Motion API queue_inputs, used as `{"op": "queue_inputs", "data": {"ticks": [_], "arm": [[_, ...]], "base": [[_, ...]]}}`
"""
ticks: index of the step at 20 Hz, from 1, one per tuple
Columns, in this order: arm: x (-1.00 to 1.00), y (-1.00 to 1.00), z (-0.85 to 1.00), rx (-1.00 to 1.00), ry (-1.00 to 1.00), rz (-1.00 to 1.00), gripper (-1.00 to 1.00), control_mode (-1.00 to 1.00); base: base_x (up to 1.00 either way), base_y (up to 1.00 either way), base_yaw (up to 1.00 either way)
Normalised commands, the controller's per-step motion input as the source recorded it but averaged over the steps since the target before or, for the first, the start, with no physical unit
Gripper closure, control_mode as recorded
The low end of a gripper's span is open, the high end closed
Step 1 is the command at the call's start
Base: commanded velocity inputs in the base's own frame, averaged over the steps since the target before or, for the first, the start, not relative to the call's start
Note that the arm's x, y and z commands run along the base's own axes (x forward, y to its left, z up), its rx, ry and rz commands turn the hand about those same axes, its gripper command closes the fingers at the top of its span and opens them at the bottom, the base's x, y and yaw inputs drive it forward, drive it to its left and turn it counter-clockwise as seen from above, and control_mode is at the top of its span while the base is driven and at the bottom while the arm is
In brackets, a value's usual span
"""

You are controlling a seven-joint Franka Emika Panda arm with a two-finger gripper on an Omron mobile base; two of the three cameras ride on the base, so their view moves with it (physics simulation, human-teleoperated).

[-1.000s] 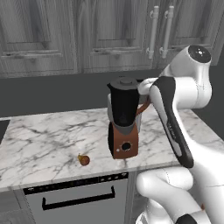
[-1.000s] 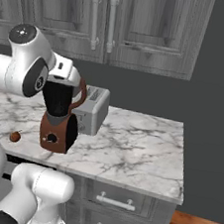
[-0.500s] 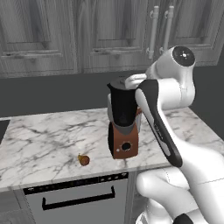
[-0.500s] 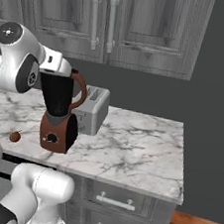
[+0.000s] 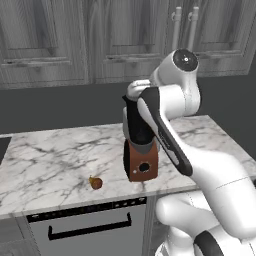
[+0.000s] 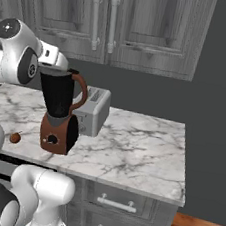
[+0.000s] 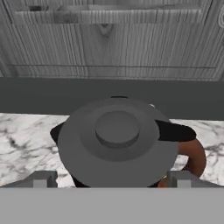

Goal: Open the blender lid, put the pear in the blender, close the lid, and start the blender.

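The blender stands near the counter's front edge, with a dark jar, a curved brown handle and a reddish-brown base. The grey blender lid sits on the jar's top, its raised knob in the middle. My gripper hovers just above the lid, open, with one fingertip at each side of the disc and nothing held. The small orange-brown pear lies on the marble to the blender's left, also seen as the pear in the right base view.
A silver toaster stands right behind the blender. Grey wall cabinets hang over the marble counter. An oven front with a bar handle sits below the counter's edge.
The arm has swung left, bringing the hand over the blender's top. The jaws have widened slightly. Blender and pear have not moved.
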Motion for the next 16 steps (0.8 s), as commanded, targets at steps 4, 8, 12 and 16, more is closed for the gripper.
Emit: {"op": "queue_inputs", "data": {"ticks": [4, 8, 12, 16], "arm": [[0.34, 0.0, -0.14, 0.0, 0.04, 0.0, -1.0, -1.0], [0.17, 0.0, -0.11, 0.0, 0.01, 0.0, -1.0, -1.0], [0.13, 0.0, -0.11, 0.0, 0.03, 0.0, -1.0, -1.0], [0.25, 0.03, -0.06, 0.0, 0.08, 0.0, -1.0, -1.0]], "base": [[0.0, 0.0, 0.0], [0.0, 0.0, 0.0], [0.0, 0.0, 0.0], [0.0, 0.0, 0.0]]}}
